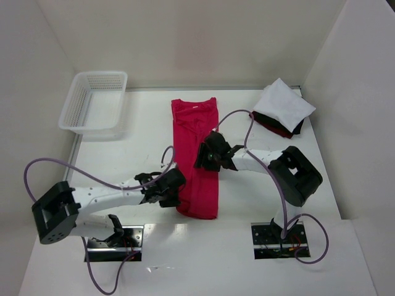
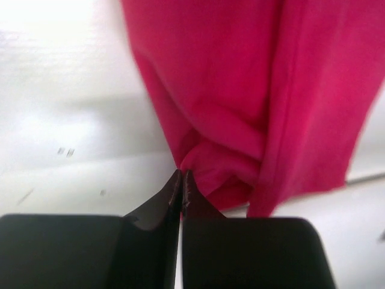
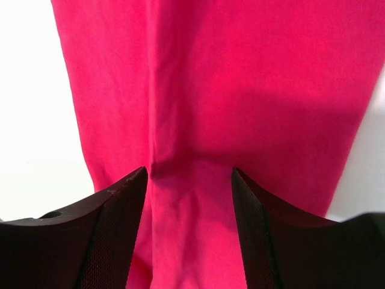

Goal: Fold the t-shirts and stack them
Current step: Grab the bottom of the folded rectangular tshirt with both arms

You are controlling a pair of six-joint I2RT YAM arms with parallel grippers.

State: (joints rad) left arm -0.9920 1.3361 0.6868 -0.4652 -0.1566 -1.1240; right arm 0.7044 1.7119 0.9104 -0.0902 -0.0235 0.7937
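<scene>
Only the wrist views show left jaws clenched on the red t-shirt [image 2: 240,90], right jaws spread.

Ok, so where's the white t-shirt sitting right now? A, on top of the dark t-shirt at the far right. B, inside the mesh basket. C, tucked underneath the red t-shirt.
A: the white t-shirt lies folded on top of the dark t-shirt in the far right corner, well apart from the basket.
</scene>
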